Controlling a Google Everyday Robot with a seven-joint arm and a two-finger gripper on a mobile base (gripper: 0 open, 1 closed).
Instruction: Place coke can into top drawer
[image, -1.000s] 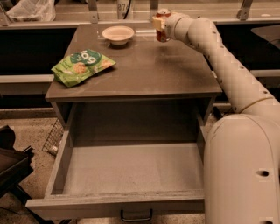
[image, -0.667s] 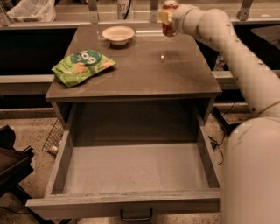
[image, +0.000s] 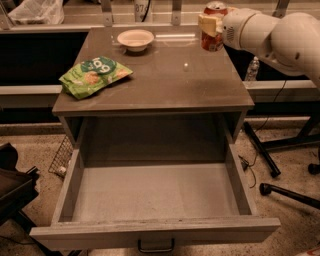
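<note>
Table: grey-brown table top (image: 165, 85), flat.
Back, left of middle: a pale bowl (image: 135, 39) stands upright on the top.
Left side: a green snack bag (image: 95, 75) lies flat near the left edge.
Back right corner: the gripper (image: 214, 25) is clamped on the coke can (image: 212, 42); the can is held clear of the top.
Under the top: the top drawer (image: 155, 232) is pulled out.

Lighting is dim with a warm brown cast. Light comes from overhead, leaving a small glare spot on the tabletop (image: 165, 82) toward 12 o'clock. The recess behind the top drawer (image: 150, 195) is in deep shadow. At 1 o'clock the gripper (image: 212, 25), clasping the coke can (image: 212, 42), is brightly lit.
</note>
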